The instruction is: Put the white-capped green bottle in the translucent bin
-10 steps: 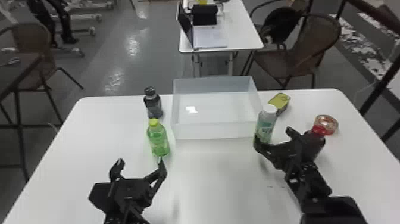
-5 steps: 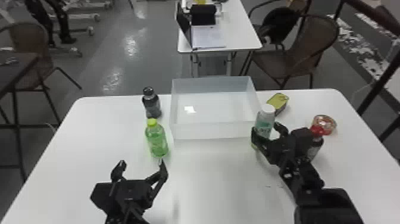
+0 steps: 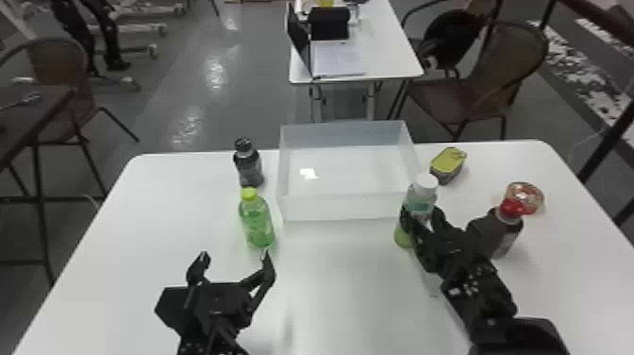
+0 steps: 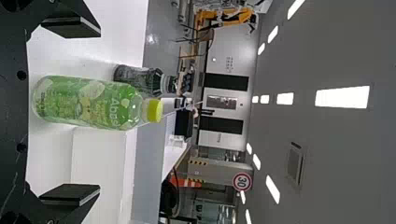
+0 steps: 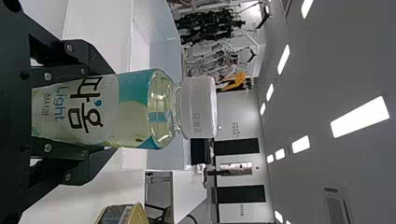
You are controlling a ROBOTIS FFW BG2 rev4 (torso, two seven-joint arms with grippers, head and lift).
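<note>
Right tool (image 3: 420, 217) grips the upright bottle (image 5: 133, 109); the bin (image 3: 344, 207) lies ahead and left of this tool. Lifting the base above the near wall before crossing, without tilt, should avoid snagging. Left tool (image 3: 235, 256): open, empty.

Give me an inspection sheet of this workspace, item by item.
Surface: white worktable, faint small mark near the right arm.
Job's things: white-capped green bottle upright, outside the translucent bin.
Clutter: yellow-capped bottle, dark bottle, tin, red-capped bottle, round container.
Grippers: left gripper open, facing the yellow-capped bottle; right gripper has its fingers against the white-capped green bottle's sides; lift-off unclear.
Cables: nothing seen among the bottles.
Surroundings: second table with laptop; brown chairs.
</note>
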